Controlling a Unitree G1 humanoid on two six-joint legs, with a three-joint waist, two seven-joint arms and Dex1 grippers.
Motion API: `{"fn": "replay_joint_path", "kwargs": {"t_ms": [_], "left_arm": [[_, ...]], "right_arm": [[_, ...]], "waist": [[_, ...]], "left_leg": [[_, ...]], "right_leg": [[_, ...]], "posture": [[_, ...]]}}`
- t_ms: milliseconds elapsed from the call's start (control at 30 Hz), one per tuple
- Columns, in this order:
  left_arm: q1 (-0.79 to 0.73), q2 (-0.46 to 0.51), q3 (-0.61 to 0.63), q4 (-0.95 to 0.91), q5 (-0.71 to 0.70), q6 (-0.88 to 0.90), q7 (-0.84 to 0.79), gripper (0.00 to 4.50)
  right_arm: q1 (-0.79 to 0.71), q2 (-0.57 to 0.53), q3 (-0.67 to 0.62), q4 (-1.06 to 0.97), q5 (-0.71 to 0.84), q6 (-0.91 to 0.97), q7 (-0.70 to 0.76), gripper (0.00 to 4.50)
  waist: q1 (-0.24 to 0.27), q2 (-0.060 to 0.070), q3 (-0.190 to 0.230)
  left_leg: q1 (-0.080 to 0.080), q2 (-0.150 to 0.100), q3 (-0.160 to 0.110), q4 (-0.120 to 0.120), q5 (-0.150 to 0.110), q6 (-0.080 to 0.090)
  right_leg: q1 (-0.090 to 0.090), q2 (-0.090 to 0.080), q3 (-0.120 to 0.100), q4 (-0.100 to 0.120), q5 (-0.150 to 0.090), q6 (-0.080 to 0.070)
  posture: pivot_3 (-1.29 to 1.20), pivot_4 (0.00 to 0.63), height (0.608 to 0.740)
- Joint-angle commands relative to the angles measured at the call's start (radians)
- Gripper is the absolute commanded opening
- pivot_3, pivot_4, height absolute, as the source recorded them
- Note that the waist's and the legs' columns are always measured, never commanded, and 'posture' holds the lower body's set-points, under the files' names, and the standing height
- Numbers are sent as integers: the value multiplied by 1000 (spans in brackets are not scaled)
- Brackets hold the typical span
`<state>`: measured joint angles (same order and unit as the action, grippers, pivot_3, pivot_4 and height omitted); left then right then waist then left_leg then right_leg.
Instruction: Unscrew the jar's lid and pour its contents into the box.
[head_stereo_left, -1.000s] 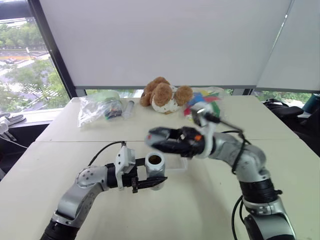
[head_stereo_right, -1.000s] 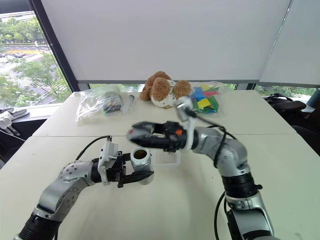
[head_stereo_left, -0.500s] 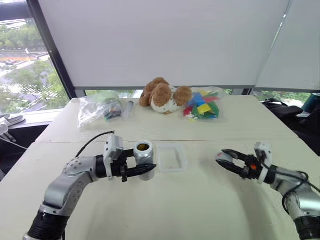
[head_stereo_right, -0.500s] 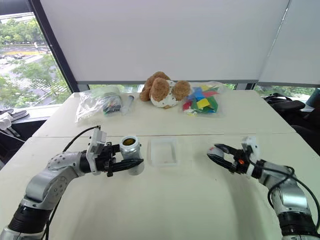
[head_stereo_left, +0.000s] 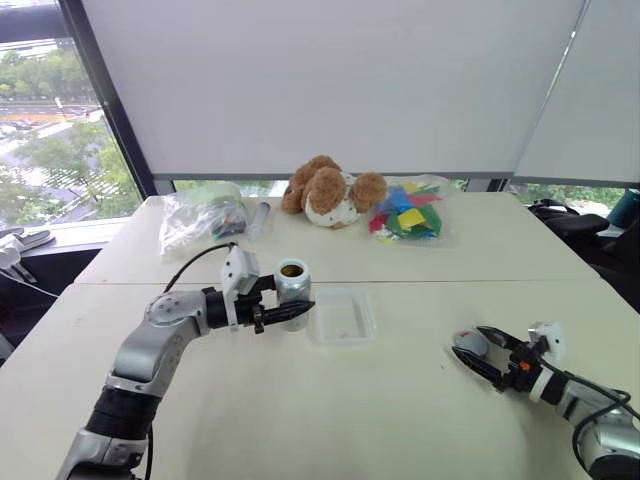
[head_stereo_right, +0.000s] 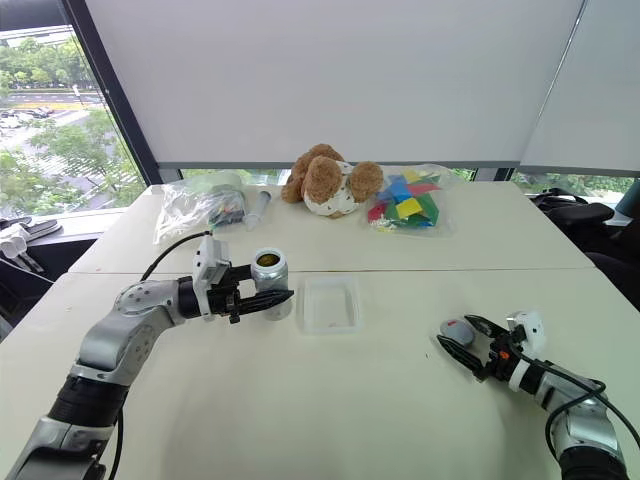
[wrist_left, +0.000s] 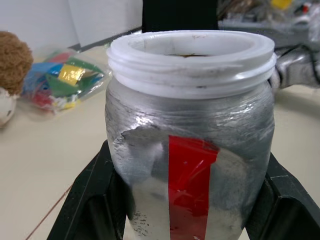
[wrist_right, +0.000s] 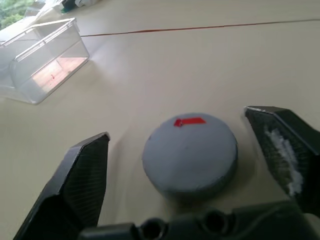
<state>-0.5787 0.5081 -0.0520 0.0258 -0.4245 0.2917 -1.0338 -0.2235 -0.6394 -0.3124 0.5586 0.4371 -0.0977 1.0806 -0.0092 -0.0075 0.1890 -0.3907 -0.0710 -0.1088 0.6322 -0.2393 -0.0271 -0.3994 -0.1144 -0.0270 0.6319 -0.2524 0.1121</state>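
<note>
My left gripper is shut on the jar, a whitish-grey jar with a red stripe. It holds the jar upright above the table, just left of the box. The jar's mouth is open, and the brown contents show inside. The box is a shallow clear tray on the table's middle. At the right, the round grey lid lies flat on the table. My right gripper is open around the lid, one finger on each side, neither touching it.
Along the table's far side lie a brown teddy bear, a clear bag of colourful pieces, a clear bag with green things and a clear tube. A seam runs across the table behind the box.
My right arm swung from above the jar down to the table at the right, and its gripper opened, leaving the lid there. My left gripper carried the jar up and forward beside the box.
</note>
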Motion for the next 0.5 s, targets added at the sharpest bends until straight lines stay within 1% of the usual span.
{"fn": "replay_joint_path", "kwargs": {"t_ms": [33,67,133,200,233,267,333,367,433,500], "left_arm": [[-94,-9,-18,80,98,-82,50,2217],[-107,-13,-22,101,118,-106,56,2217],[-156,-36,-56,175,217,-212,109,2217],[-186,-59,-72,225,262,-275,135,2217],[-211,-60,-119,263,358,-353,181,2217],[-238,-66,-156,311,453,-456,248,2217],[-294,-70,-219,415,645,-622,436,2217],[-314,-68,-240,460,709,-695,508,2217],[-354,-52,-306,546,868,-814,674,2217],[-394,-45,-358,622,999,-886,838,2217]], "right_arm": [[57,-39,-63,-295,83,70,-24,4450],[74,-42,-65,-349,91,89,-33,4450],[123,-55,-54,-507,105,127,-39,4450],[154,-64,-43,-604,116,163,-47,4450],[165,-68,-29,-661,119,184,-52,4450],[172,-67,-16,-714,129,212,-63,4450],[175,-56,2,-784,136,241,-86,4450],[176,-51,7,-803,140,256,-95,4450],[184,-48,18,-831,145,272,-103,4450],[187,-43,23,-846,147,282,-111,4450]], "waist": [[0,0,0],[-2,0,0],[-1,0,0],[0,0,0],[1,0,0],[3,0,0],[8,-1,0],[11,-1,1],[20,-1,1],[24,-1,1]], "left_leg": [[0,0,0,0,0,0],[0,0,0,0,0,0],[0,0,0,0,0,0],[0,0,0,0,0,0],[0,0,0,0,0,0],[0,0,0,0,0,0],[0,-1,0,0,0,0],[-1,-1,0,0,0,0],[-1,-1,1,0,0,0],[-1,-1,0,0,0,0]], "right_leg": [[0,0,0,0,0,1],[0,0,0,0,0,1],[0,0,0,0,1,1],[0,0,0,0,1,1],[0,0,0,-1,1,1],[0,0,0,-1,1,1],[0,0,0,-1,1,2],[0,0,0,-1,1,3],[0,0,0,-2,2,3],[0,0,0,-2,2,3]], "posture": [[0,150,740],[0,150,740],[0,150,740],[0,150,740],[0,150,740],[0,150,740],[0,150,740],[0,150,740],[0,150,740],[0,150,740]]}}
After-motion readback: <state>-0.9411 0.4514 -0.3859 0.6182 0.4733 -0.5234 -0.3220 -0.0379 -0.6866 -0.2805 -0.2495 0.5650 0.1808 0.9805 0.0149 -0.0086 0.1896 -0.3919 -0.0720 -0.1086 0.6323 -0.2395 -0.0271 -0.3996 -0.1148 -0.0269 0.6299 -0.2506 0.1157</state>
